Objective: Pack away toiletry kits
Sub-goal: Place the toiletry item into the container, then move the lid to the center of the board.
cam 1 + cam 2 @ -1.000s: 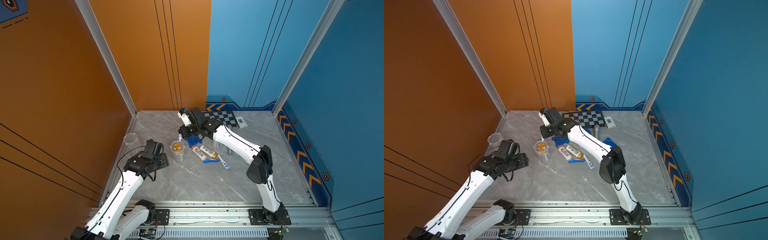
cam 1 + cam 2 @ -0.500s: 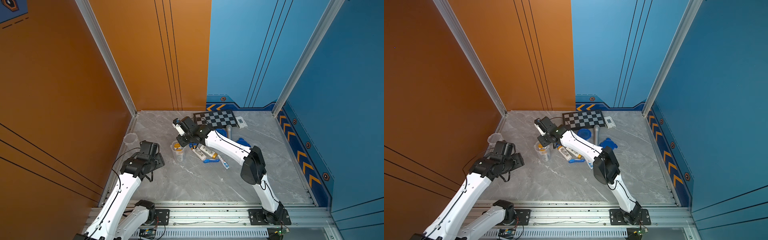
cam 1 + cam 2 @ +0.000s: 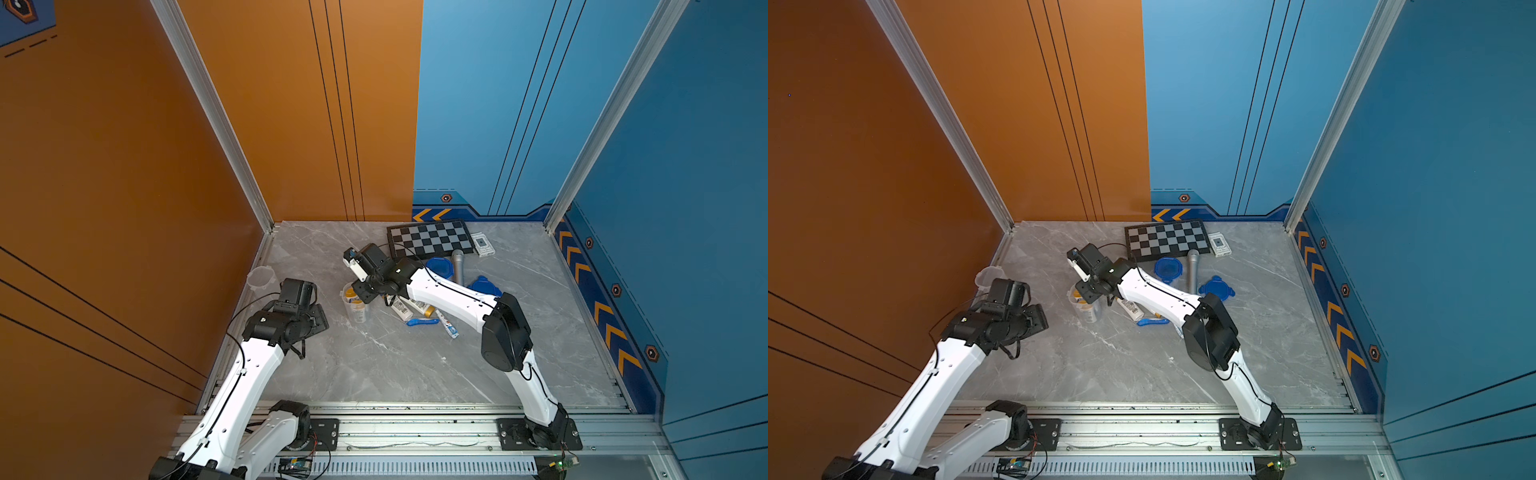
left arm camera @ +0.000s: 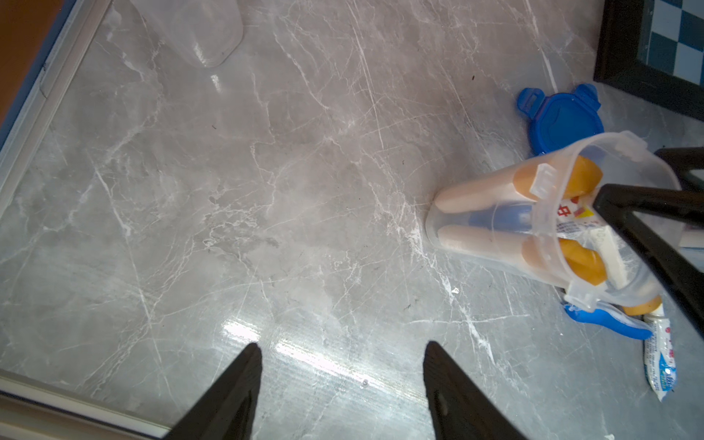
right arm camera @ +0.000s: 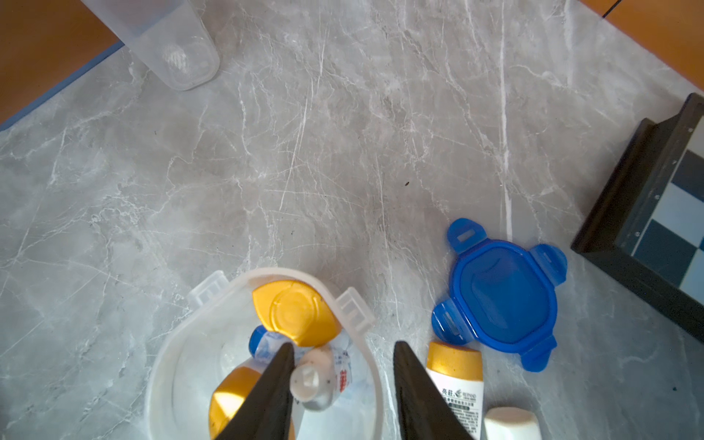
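**Right pincer parted over the half-packed cup**

The right pincer (image 5: 343, 344) hangs with its jaws apart above the rim of an upright clear cup (image 5: 266, 273) in the middle of the desk (image 5: 304, 152). Inside the cup stand two orange-capped bottles (image 5: 295, 312) and a toothpaste tube (image 5: 324, 377), just beside one finger. A blue lid (image 5: 503, 301) and a third bottle (image 5: 455, 369) lie beside the cup. The left pincer (image 4: 339, 344) hovers spread wide over bare desk, gripping nothing.

The left end effector (image 4: 341, 344) hovers, jaws spread, over bare marble desk (image 4: 266, 171). Well apart stands a clear cup (image 4: 495, 232) holding two yellow-capped bottles (image 4: 584, 177) and a toothpaste tube (image 4: 571, 223). A blue lid (image 4: 564, 122) and a blue toothbrush (image 4: 605, 324) lie beside it.
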Robot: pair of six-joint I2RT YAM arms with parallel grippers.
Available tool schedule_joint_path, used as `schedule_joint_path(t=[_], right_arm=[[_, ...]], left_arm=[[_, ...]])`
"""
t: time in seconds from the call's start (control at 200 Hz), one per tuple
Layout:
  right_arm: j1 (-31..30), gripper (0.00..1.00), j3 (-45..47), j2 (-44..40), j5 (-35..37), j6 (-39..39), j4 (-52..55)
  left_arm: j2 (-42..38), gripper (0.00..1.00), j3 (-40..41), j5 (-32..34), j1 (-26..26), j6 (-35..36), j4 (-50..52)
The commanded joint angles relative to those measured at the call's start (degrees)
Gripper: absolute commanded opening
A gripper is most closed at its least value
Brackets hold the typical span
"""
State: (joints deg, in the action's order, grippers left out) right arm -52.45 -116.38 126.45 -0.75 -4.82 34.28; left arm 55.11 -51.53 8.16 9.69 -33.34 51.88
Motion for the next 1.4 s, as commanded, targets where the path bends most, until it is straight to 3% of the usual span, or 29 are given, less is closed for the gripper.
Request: schedule_joint_path(t=[0.0, 0.13, 0.32, 0.385, 0.44, 0.51, 0.566, 0.611, 0.666, 0.851, 1.081, 1.396], right_arm=[[1.31, 0.46, 0.19, -5.77, -0.07, -3.31, -0.49], [3.94, 0.55, 0.1, -10.09, -2.15, -8.29, 0.91], [8.68, 0.61, 1.63, -16.98, 1.63, -14.08, 9.95], [11.18, 0.68, 3.79, -19.79, 2.58, -15.65, 12.72], [13.77, 0.83, 5.61, -22.17, 3.05, -16.01, 15.17], [15.9, 0.87, 6.65, -24.38, 6.26, -14.64, 19.86], [18.45, 0.9, 7.55, -25.77, 8.56, -13.61, 23.44], [21.64, 0.99, 8.51, -26.49, 8.44, -13.84, 26.18], [25.97, 1.0, 9.31, -26.44, 7.38, -14.26, 29.3], [36.27, 1.0, 11.72, -23.71, 6.56, -12.32, 33.15], [44.33, 1.0, 13.81, -13.42, 1.49, -7.9, 32.95], [46.89, 1.0, -2.9, 6.8, -7.19, -2.98, 34.31]], left_arm=[[0.94, 0.69, -2.17, -1.9, -0.39, 2.69, -0.38], [0.72, 0.75, -2.39, -3.33, -0.39, 3.76, -0.4], [2.65, 0.77, -4.12, -7.94, 0.06, 5.36, -0.46], [3.72, 0.81, -5.82, -9.83, 0.58, 6.05, -0.1], [4.77, 0.85, -7.09, -10.56, 1.46, 6.53, 1.31], [6.19, 0.85, -11.55, -9.63, 3.86, 7.51, 3.21], [7.9, 0.92, -14.08, -9.13, 6.05, 8.27, 4.17], [9.63, 0.94, -15.96, -9.42, 7.77, 8.51, 4.32], [11.83, 0.96, -18.56, -9.74, 9.85, 8.47, 4.28], [18.23, 0.99, -25.58, -8.73, 16.52, 8.61, 3.31], [21.47, 0.99, -28.57, -11.47, 18.44, 6.91, -0.12], [23.99, 0.99, -31.1, -12.64, 19.49, 6.29, -1.25]])
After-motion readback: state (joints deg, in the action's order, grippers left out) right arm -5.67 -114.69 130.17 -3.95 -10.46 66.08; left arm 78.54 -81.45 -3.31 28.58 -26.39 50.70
